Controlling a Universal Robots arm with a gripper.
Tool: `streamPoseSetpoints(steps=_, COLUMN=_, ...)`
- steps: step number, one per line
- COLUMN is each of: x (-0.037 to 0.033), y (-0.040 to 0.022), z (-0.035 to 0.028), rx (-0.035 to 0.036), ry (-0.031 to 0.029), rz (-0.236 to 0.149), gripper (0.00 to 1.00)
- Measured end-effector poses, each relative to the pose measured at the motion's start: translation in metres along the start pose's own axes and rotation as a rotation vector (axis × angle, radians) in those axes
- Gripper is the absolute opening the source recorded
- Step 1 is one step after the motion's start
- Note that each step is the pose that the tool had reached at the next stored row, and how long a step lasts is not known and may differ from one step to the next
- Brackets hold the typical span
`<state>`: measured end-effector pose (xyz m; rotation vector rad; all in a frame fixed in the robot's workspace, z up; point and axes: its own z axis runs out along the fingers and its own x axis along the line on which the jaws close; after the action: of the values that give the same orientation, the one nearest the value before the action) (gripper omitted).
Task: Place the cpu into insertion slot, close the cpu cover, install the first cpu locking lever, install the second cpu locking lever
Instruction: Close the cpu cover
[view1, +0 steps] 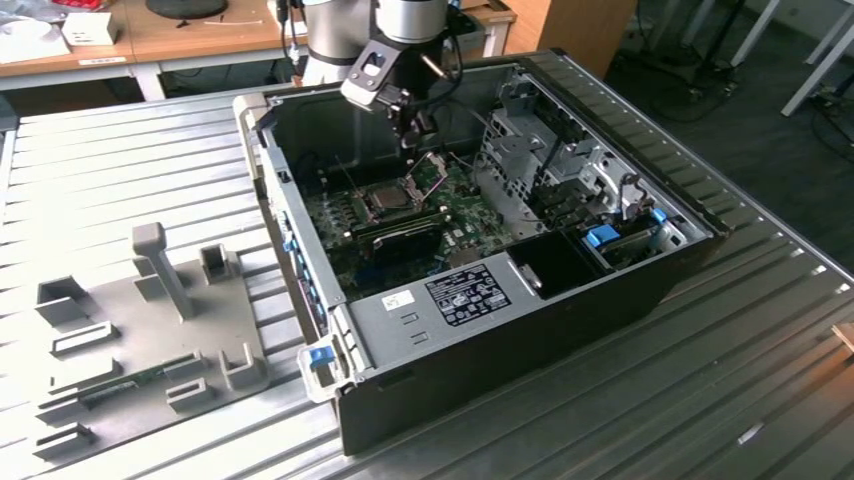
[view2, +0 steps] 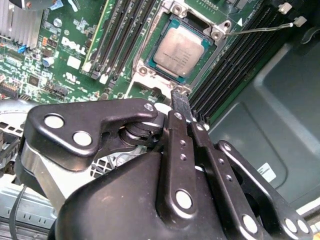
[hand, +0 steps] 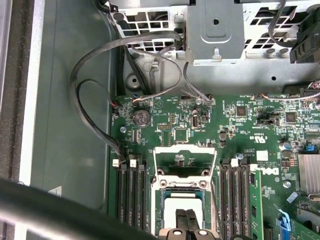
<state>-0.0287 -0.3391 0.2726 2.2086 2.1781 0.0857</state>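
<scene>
The cpu (view2: 180, 50) is seen seated in the slot (view2: 150, 59). The cover (hand: 185, 149) is left raised open. The hand (view2: 181, 102) is held just over the slot's edge, pinched together, nothing gripped.

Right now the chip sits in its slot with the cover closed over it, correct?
Not closed: the cover is open, raised off the slot, as the first wrist view shows. The cpu does sit in the slot.
</scene>
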Motion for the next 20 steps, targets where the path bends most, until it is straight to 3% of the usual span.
streamPoseSetpoints(steps=20, x=0.0002, y=0.0140, z=0.0009, rx=0.0004, ry=-0.0001, rz=0.000, gripper=0.10)
